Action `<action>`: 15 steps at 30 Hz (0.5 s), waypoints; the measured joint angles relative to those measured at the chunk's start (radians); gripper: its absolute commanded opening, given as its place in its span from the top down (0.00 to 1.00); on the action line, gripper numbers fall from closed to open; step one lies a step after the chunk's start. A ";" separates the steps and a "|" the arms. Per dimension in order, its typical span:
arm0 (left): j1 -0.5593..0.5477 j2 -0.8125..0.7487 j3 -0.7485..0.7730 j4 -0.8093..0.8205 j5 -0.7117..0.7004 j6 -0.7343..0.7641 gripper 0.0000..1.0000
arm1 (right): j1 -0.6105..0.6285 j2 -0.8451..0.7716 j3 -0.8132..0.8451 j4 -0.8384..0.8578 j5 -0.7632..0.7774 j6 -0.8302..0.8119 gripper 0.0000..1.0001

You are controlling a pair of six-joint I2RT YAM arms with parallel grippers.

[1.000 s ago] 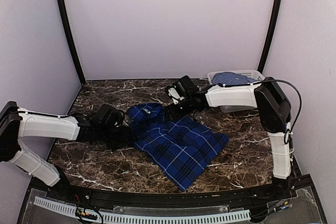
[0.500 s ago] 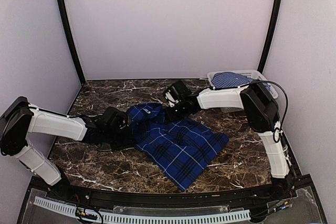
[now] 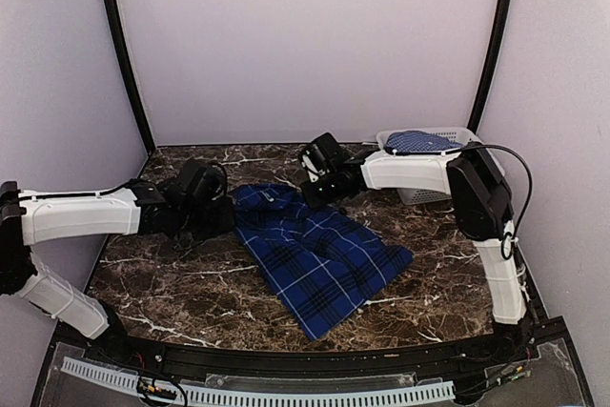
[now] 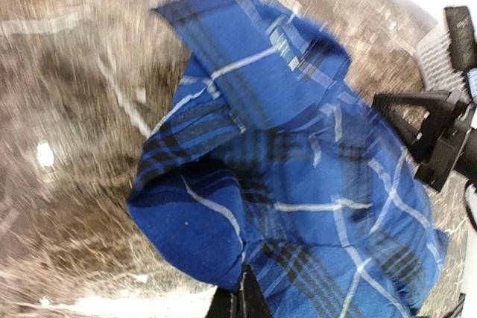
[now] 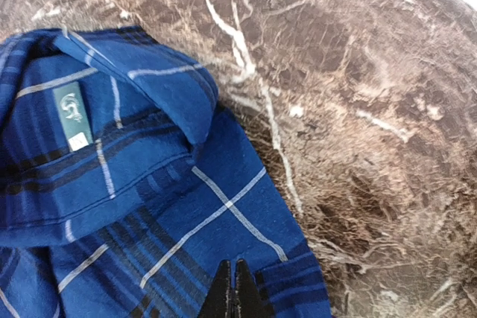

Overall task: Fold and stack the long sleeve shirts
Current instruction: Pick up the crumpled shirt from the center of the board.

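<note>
Left tool (image 4: 238,299): clenched on the plaid shirt (image 3: 319,254) at its shoulder edge.
Right tool (image 5: 233,290): pinched shut on cloth beside the collar (image 5: 112,121).
Shirt: rumpled on the tabletop (image 3: 162,283), between my arms.
Risk: such thin pinches may slip, or bunch the fold, if I pull unevenly.

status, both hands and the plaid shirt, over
Left hand shut on plaid shirt, right hand too. Shirt spread on table, not yet folded. Other shirt in basket. Nothing blocking.

Surface (image 4: 67,109) around plaid shirt (image 4: 298,161): smeared by blur, left wrist view.
Left pincer (image 4: 238,301), right pincer (image 5: 233,288): tips only, rest cut off at lower edges.
Collar label (image 5: 72,113) on plaid shirt: print unreadable.
Lighter shirt (image 3: 417,142), beyond plaid shirt: underside hidden in basket (image 3: 457,132).
</note>
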 measured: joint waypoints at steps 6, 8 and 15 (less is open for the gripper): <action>0.000 -0.053 0.058 -0.068 -0.057 0.074 1.00 | 0.000 -0.028 0.030 -0.018 -0.032 -0.014 0.47; 0.000 -0.053 0.062 -0.083 -0.062 0.092 1.00 | 0.000 -0.027 0.033 -0.029 -0.051 -0.014 0.45; 0.000 -0.052 0.062 -0.135 -0.060 0.138 1.00 | 0.005 -0.008 0.036 -0.069 -0.072 -0.022 0.42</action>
